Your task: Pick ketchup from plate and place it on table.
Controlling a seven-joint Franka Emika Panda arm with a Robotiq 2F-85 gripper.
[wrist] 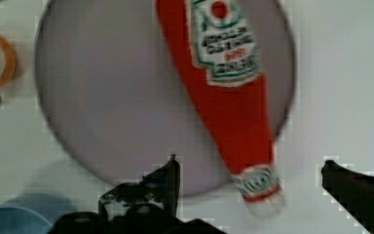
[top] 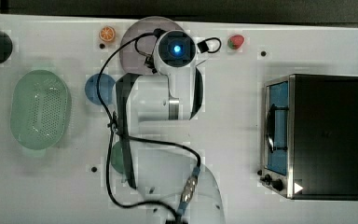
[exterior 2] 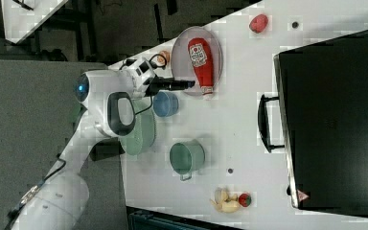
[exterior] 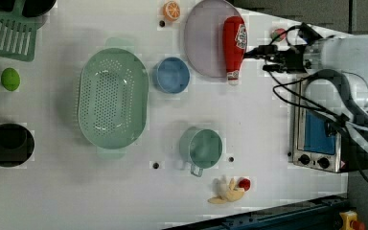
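On the plate [wrist: 126,97] lies the ketchup bottle [wrist: 229,97], cap end overhanging onto the table [wrist: 341,73]; the empty gripper [wrist: 250,175] hovers wide open, fingers straddling the capped neck across its long axis.

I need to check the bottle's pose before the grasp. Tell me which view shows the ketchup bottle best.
The left view: the whole ketchup bottle lies unobstructed on the plate, cap past the rim. The right view shows it whole too, with the tool beside it. The wrist view cuts off its base. In the top view the arm covers it.
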